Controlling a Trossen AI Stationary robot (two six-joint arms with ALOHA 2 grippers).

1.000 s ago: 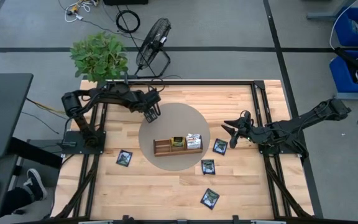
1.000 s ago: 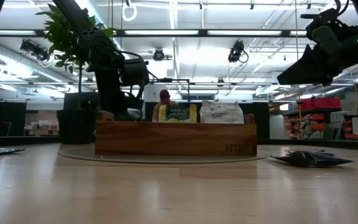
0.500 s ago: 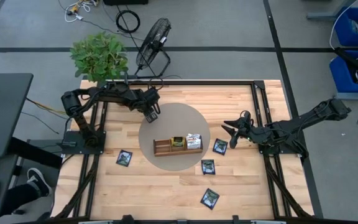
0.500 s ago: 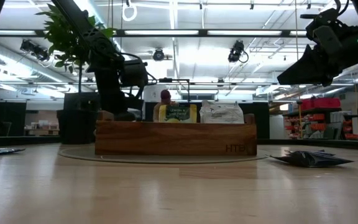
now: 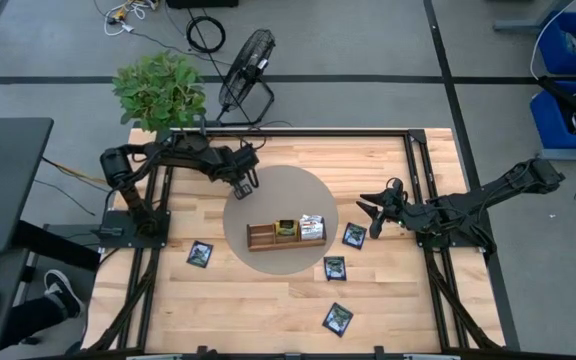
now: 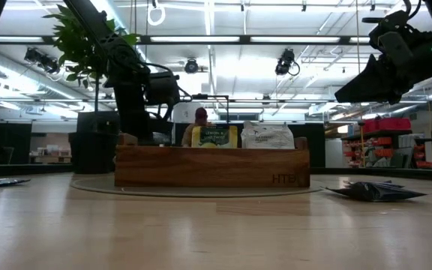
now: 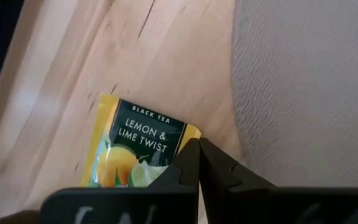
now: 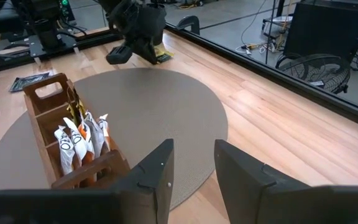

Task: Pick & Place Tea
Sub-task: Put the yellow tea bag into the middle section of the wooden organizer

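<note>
A yellow tea sachet labelled lemon and lime lies on the wood at the far-left rim of the round grey mat. My left gripper is shut on it. The brown wooden tray stands on the mat with yellow and white-and-orange sachets upright in its compartments. Several black sachets lie flat on the table. My right gripper hovers open to the right of the tray, nothing between its fingers. My left gripper pinches the yellow sachet at one corner of its edge, the one nearest the mat, between its two fingertips. The fingers come from above, slanting down. The sachet looks flat against the wood; whether it is lifted I cannot tell.
A potted plant and a fan stand beyond the table's far-left corner. Black frame rails run along the table's sides. Another black sachet lies near the front edge. Bare wood shows at the front left.
My left gripper has shut at the mat's far-left rim and taken hold of the yellow sachet. My right arm has kept still.
</note>
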